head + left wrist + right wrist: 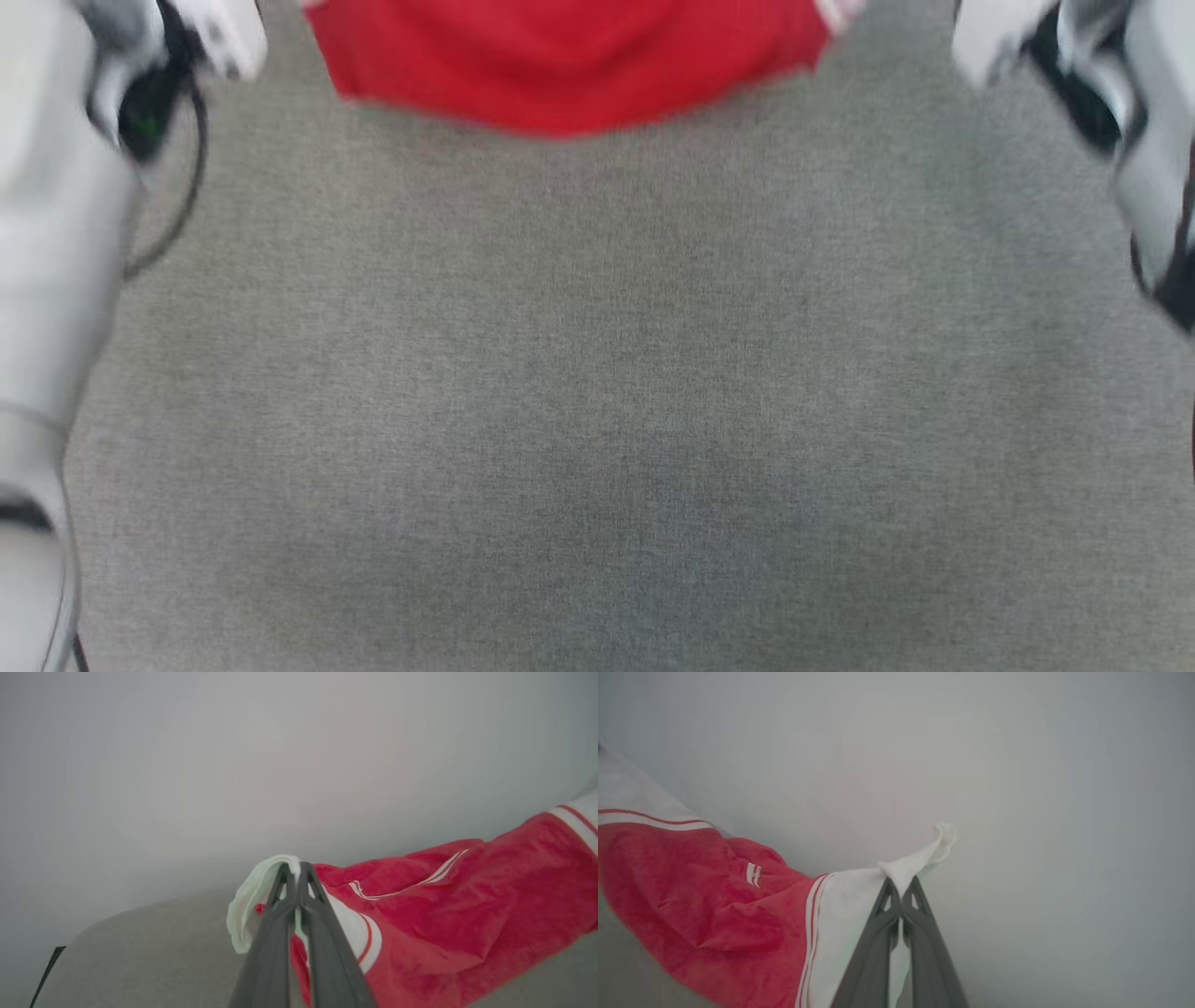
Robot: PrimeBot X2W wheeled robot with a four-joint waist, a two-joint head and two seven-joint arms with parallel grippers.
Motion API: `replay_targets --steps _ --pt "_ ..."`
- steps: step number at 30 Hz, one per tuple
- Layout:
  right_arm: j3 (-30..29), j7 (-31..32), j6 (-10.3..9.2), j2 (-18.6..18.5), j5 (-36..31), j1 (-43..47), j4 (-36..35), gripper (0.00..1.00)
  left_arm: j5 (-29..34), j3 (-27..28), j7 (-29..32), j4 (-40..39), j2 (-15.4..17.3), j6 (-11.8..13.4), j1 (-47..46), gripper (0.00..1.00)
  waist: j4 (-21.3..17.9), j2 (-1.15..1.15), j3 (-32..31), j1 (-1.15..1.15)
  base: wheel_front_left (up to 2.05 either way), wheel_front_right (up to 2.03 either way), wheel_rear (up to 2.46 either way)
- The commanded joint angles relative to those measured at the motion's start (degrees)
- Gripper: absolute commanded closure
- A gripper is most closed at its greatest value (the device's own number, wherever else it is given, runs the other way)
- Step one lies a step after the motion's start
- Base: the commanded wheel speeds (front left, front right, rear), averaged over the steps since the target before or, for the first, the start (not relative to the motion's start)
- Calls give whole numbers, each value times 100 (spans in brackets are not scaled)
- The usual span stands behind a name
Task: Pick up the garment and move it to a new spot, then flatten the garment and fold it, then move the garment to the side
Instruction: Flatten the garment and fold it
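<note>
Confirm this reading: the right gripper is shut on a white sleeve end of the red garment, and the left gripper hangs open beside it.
Not quite. The left gripper is not open: the left wrist view shows its fingers shut on a white sleeve end of the garment. The rest holds: the right gripper is shut on a white sleeve end.

You see a red garment [467, 914] with white sleeve ends [850, 914] and thin red-and-white stripes [810, 938]. Your fingers [273, 952] are dark grey, the arms [47, 280] pale grey-white, the surface [597, 420] mottled grey, the wall [187, 765] plain pale grey.
</note>
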Motion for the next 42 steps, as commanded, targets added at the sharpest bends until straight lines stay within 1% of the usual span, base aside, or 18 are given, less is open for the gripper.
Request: replay_targets --steps 1,3,6,11,14,16,19,22,23,25,27,31,34,36,41,42 --pt "77 129 -2 -172 340 355 -335 100 -164 -66 179 -178 164 -7 309 100 26 0 -177 0 0 0 0" --pt "188 307 -2 -433 639 756 -795 100 -397 -144 404 -506 280 -7 721 100 29 0 -274 0 0 0 0" --pt "235 518 -2 -821 1040 1420 -1452 100 -765 -184 726 -1060 550 -8 1327 100 29 0 -406 0 0 0 0" --pt "184 881 -1 -1464 1399 2483 -2547 100 -1295 -207 1190 -2210 1154 17 2465 100 30 0 -573 0 0 0 0" --pt "52 1049 -1 -1811 1488 3138 -3059 100 -1501 -194 1390 -2939 1540 325 3198 100 22 0 -633 0 0 0 0" --pt "-17 1180 -1 -1976 1604 3569 -3391 100 -1660 -166 1442 -3457 1799 579 3694 100 10 0 -661 0 0 0 0" --pt "-41 1388 -2 -2312 1582 4147 -3769 100 -1764 -185 1509 -4094 2176 1042 4426 100 2 0 -691 0 0 0 0" --pt "86 1580 -2 -2610 1480 4669 -4041 100 -1828 -207 1487 -4520 2424 1506 4990 100 5 0 -731 0 0 0 0" --pt "86 1580 -2 -2610 1480 4669 -4041 100 -1828 -207 1487 -4520 2424 1506 4990 100 5 0 -731 0 0 0 0" --pt "213 1701 -2 -2770 1425 4940 -4176 100 -1805 -252 1444 -4679 2550 1766 5310 100 -3 0 -766 0 0 0 0" --pt "299 1772 -2 -2879 1423 5174 -4272 100 -1733 -282 1373 -4762 2609 2033 5540 100 -14 0 -804 0 0 0 0" --pt "593 1980 -2 -3027 1384 5554 -4441 100 -1655 -365 1237 -4831 2623 2407 5896 100 -40 0 -885 0 0 0 0" --pt "720 2019 -2 -3055 1375 5750 -4481 100 -1728 -400 1161 -4888 2510 2512 6099 100 -69 0 -931 0 0 0 0" --pt "789 2048 -2 -2993 1485 5877 -4486 100 -1828 -431 1134 -4943 2413 2448 6231 100 -81 0 -958 0 0 0 0" --pt "817 2252 -2 -2902 1784 6114 -4432 100 -1895 -453 989 -4937 2305 2484 6442 100 -110 0 -1026 0 0 0 0" --pt "812 2305 -2 -2895 1782 6155 -4408 100 -1904 -444 937 -4958 2277 2461 6462 100 -108 0 -1038 0 0 0 0"
